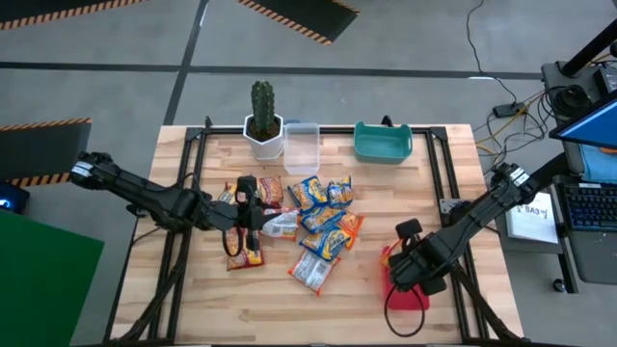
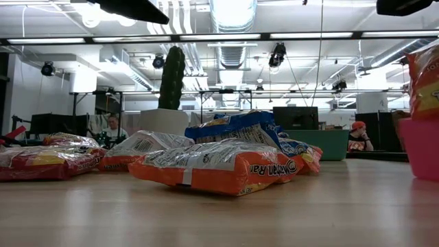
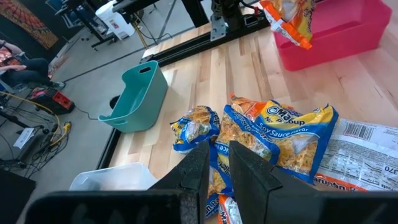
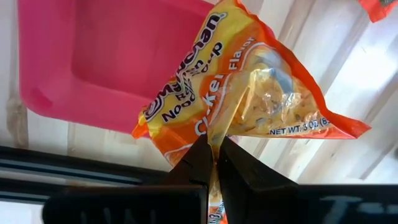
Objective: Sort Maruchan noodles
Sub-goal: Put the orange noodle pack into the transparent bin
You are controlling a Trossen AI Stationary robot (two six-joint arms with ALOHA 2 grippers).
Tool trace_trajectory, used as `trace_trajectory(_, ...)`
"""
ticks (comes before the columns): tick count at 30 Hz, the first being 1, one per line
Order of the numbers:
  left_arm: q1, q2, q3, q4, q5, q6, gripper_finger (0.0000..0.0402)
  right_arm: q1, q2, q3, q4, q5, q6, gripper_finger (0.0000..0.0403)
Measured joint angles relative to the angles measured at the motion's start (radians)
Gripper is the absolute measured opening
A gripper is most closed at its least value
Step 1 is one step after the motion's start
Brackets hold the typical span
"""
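Note:
The Maruchan noodles lie as a pile of orange, blue-and-yellow and silvery packets [image 1: 318,226] [image 2: 219,165] at the table's middle, resting on the wood and on one another. My left gripper [image 1: 249,214] [image 3: 219,171] hovers over the pile's left side. Its fingers are a narrow gap apart with nothing between them. My right gripper [image 1: 403,253] [image 4: 216,158] is at the right, above a pink bin [image 1: 407,292] [image 4: 93,56], and is shut on one orange packet [image 4: 249,93] [image 3: 287,20] [image 2: 424,75]. My right gripper pinches the orange packet between its two fingers at one edge [image 4: 214,138], about midway along it. The fingers come from above, pointing down. The packet hangs below them, creased at the pinch and tilted, lifted clear over the pink bin's far-left part.
A teal bin [image 1: 383,143] [image 3: 134,96] and a clear container [image 1: 301,146] stand at the far edge, beside a cactus in a white pot [image 1: 262,120] [image 2: 171,75]. Bare wood shows along the near edge. Desks and people are in the room beyond.

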Motion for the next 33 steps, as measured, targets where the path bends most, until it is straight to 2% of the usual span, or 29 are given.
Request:
trace_trajectory(5,0.0,0.0,0.0,0.0,0.0,0.012,0.0045,0.0,0.002,-0.003,-0.006,0.02,-0.049,0.0009)
trace_trajectory(15,0.0,0.0,0.0,0.002,0.0,0.008,0.0045,0.0,0.002,-0.014,-0.003,0.049,-0.049,0.0009)
trace_trajectory(25,0.0,0.0,0.0,0.003,0.0,0.008,0.0045,0.0,-0.03,0.053,-0.025,0.042,0.021,0.0009)
trace_trajectory(33,0.0,0.0,0.0,0.003,0.0,0.007,0.0045,0.0,-0.032,0.066,-0.086,-0.047,0.048,0.0009)
